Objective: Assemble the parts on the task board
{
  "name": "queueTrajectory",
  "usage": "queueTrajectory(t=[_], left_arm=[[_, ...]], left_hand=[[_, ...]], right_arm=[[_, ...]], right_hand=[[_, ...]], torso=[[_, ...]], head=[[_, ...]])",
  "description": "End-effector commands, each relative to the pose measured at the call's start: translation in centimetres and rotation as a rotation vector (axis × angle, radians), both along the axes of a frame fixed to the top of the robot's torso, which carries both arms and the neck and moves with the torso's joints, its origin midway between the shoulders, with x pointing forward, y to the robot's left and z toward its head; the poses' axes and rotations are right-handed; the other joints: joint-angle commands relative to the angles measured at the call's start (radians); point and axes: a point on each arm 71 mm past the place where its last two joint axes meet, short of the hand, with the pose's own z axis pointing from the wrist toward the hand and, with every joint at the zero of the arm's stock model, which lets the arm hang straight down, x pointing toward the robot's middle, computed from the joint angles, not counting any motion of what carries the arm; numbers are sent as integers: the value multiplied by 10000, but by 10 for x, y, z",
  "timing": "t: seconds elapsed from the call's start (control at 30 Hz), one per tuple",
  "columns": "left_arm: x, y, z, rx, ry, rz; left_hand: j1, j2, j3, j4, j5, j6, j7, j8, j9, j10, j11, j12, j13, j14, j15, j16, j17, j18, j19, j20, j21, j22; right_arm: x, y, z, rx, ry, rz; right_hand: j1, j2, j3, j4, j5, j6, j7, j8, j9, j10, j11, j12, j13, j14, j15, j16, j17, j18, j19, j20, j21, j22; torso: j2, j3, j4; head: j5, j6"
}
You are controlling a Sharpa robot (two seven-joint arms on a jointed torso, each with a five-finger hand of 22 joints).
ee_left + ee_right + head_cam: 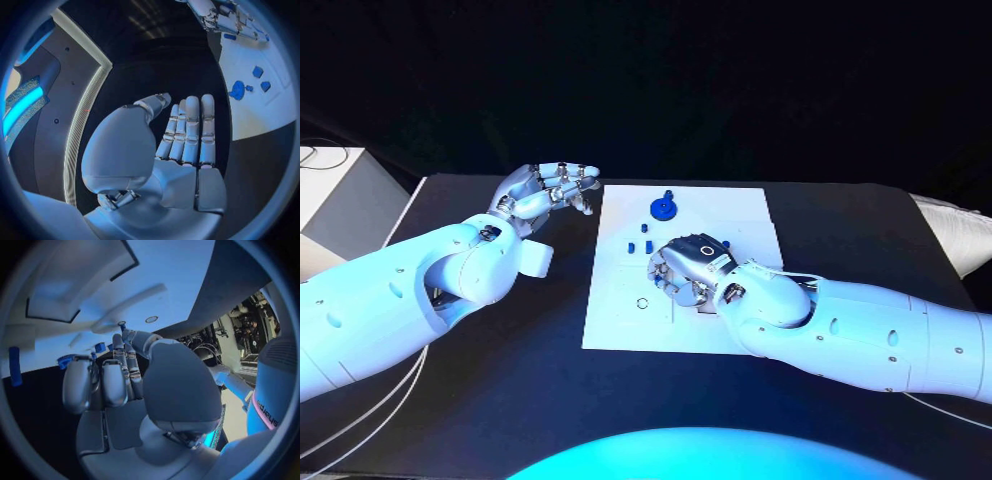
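Your right hand (692, 268) is curled down over the middle of the task board (733, 205), already past the picking stage; it holds a small blue part at its fingertips. Your left hand (548, 190), upper left of the head view beside the board, is empty with fingers loosely apart. The round blue part (665, 208) and small blue pieces (640, 245) lie just above the right hand; next, place the part you have already lifted.

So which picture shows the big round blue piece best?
The head view: the round blue part lies in plain sight near the far edge of the task board, with no hand over it. The left wrist view shows it too, smaller and off to the side. In the right wrist view, the right hand partly hides it.
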Motion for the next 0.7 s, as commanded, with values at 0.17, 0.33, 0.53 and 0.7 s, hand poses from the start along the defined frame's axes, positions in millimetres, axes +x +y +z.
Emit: queueTrajectory(t=[0.17,0.33,0.53,0.7], left_arm=[[0,0,1,-82,-29,-6],[0,0,1,-75,-21,5],[0,1,0,-67,-8,19],[0,1,0,-61,2,25]], left_hand=[[82,34,-40,4,34,20,31,64,-15,-50,-10,58,-13,-2,-36,-62,-9,149,61,-7,-35,-8],[82,34,-40,4,34,20,31,64,-15,-50,-10,58,-13,-2,-36,-62,-9,149,61,-7,-35,-8],[82,34,-40,4,34,20,31,64,-15,-50,-10,58,-13,-2,-36,-62,-9,149,61,-7,-35,-8],[104,44,-47,4,35,23,27,71,-16,-50,-14,60,-16,7,-39,-70,-15,149,79,-11,-48,-20]], right_arm=[[-3,-4,-9,-653,214,-49],[-5,-6,-6,-344,-105,-142],[-7,-7,-2,14,-373,-201],[-8,-8,-1,161,-467,-221]], right_hand=[[-37,46,64,-20,32,66,35,38,16,381,-322,31,11,283,-72,28,-13,-122,17,-2,15,-3],[-40,47,70,-25,32,68,32,41,21,384,-325,29,15,287,-71,44,13,-127,24,-1,36,22],[-40,43,79,-36,35,73,26,47,29,394,-329,29,21,293,-73,67,50,-140,43,-1,90,83],[-41,40,82,-41,35,76,24,50,33,399,-331,29,24,297,-74,82,73,-144,49,-1,109,104]], torso=[[-8,9,-7],[-4,11,-8],[-5,8,-6],[-3,1,-4]], head=[[25,-7],[29,-1],[32,1],[48,-11]])
